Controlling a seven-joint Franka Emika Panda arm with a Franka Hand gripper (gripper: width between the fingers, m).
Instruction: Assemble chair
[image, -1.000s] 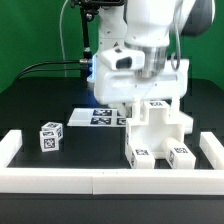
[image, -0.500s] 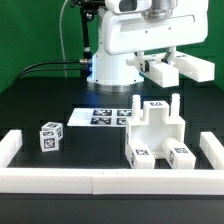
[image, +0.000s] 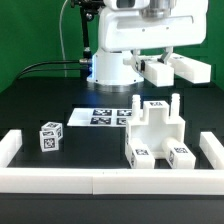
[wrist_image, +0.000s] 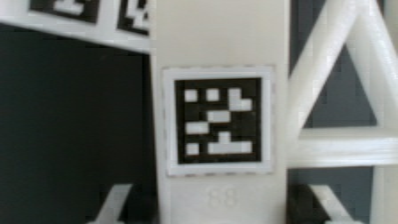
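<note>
The Panda arm (image: 140, 35) is seen as glossy white casing, with one broad link shell rounded at its corners. A black mounting clamp (image: 100, 8) is noted at 11 o'clock of that shell. A round white base column (image: 108, 66) is seen at the shell's 7 o'clock, with a pale bluish tint at its foot. Thin black cables (image: 45, 68) are run in from the base's 9 o'clock. A black mounting post is seen at its 11 o'clock. Screws and markings are too small to tell.

A black table (image: 40, 100) is seen. On it the marker board (image: 95, 117) is laid near centre, a small tagged block (image: 51, 136) at eight o'clock, joined chair parts (image: 160, 135) at four o'clock, and a white rail (image: 100, 180) at six.
</note>
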